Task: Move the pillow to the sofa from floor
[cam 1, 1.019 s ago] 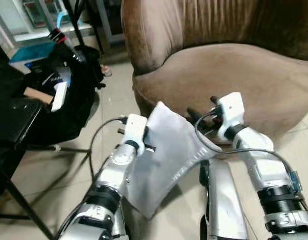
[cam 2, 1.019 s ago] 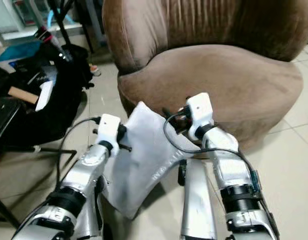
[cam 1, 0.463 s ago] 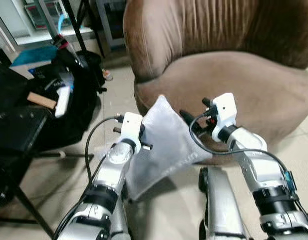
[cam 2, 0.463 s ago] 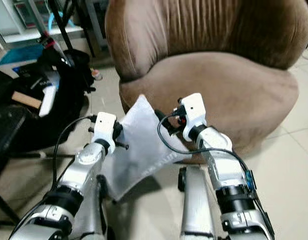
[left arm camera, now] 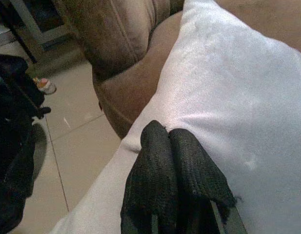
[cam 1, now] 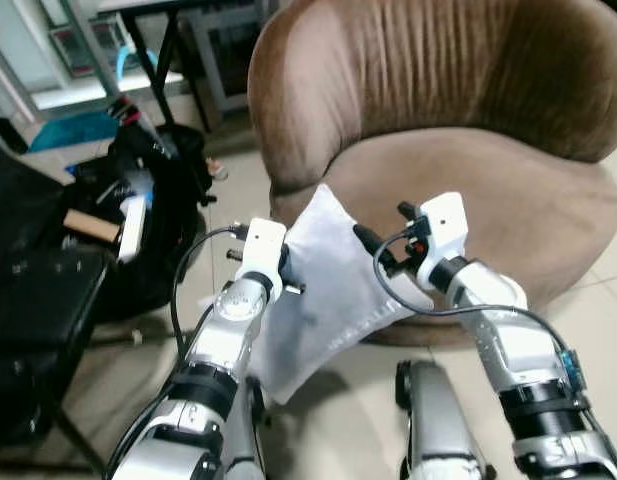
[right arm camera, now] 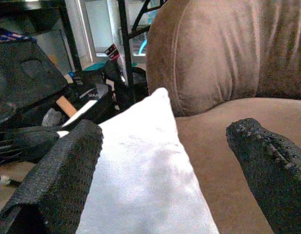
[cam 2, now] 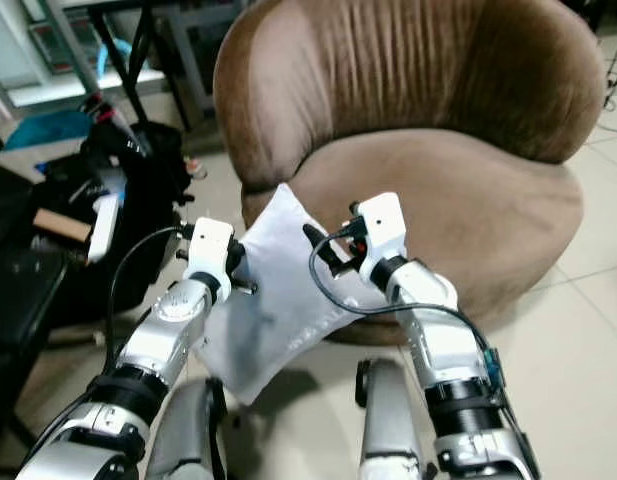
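White pillow (cam 1: 328, 275) hung off the floor, its top corner just at the front edge of the brown sofa (cam 1: 508, 180), low corner dangling beside the sofa base. Left gripper (cam 1: 288, 262) sat at the pillow's left edge, right gripper (cam 1: 373, 245) at its upper right, both short of the seat. Left wrist view: black fingers (left arm camera: 174, 170) were clenched together on the fabric edge, a firm pinch. Right wrist view: fingers (right arm camera: 67, 170) gaped wide, one against the pillow, gripping nothing. To do this well, I'd say lift higher so the hanging corner clears the seat lip, carry forward, then release.
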Tool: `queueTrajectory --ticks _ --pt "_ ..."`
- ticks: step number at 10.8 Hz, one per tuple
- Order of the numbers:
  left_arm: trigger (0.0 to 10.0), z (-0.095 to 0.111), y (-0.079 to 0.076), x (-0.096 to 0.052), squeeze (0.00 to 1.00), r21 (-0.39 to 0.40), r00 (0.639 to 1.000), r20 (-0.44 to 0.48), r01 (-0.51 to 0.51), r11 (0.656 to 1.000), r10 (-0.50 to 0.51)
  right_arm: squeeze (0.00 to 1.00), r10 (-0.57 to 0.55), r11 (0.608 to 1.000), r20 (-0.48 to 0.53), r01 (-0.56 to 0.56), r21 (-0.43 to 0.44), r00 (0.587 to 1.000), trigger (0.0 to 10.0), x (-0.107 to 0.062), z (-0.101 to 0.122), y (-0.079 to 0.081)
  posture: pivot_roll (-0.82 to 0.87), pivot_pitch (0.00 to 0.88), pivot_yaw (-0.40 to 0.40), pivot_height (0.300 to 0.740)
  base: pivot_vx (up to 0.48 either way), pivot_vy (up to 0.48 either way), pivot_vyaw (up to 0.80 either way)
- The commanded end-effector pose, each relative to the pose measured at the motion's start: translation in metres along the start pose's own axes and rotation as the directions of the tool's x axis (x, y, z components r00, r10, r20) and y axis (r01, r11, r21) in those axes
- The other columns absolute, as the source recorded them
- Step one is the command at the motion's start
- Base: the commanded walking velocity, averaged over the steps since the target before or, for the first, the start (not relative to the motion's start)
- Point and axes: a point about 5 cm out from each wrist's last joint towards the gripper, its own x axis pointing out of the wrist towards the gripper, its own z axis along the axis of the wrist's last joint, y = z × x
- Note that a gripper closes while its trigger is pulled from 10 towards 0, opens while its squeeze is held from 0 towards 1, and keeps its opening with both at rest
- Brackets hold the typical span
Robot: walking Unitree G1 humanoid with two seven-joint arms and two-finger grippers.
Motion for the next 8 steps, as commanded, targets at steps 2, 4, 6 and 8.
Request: queueTrajectory --ticks 2,4,6,8 --pt "10.0 0.016 0.006 0.001 0.0 0.014 0.997 0.076 -0.023 1.0 0.022 0.0 0.024 1.0 -0.038 -0.024 0.005 0.999 10.0 0.001 -0.012 0.013 -0.19 0.0 0.135 0.591 0.0 0.0 0.0" --pt "10.0 0.015 0.004 0.0 0.0 0.023 0.997 0.075 -0.02 1.0 0.019 0.0 0.029 0.999 -0.071 -0.028 0.015 0.997 10.0 0.001 -0.025 0.018 -0.19 0.0 0.129 0.621 0.0 0.0 0.0" --pt "10.0 0.013 0.003 0.0 0.0 0.03 0.998 0.068 -0.016 0.999 0.014 0.0 0.049 0.999 -0.102 -0.047 0.021 0.994 10.0 0.0 -0.036 0.027 -0.19 0.0 0.124 0.656 0.0 0.0 0.0" --pt "10.0 0.012 0.003 -0.001 0.0 0.04 0.998 0.065 -0.015 0.999 0.013 0.0 0.054 0.998 -0.105 -0.051 0.025 0.993 10.0 0.001 -0.038 0.03 -0.18 0.0 0.121 0.686 0.0 0.0 0.0"
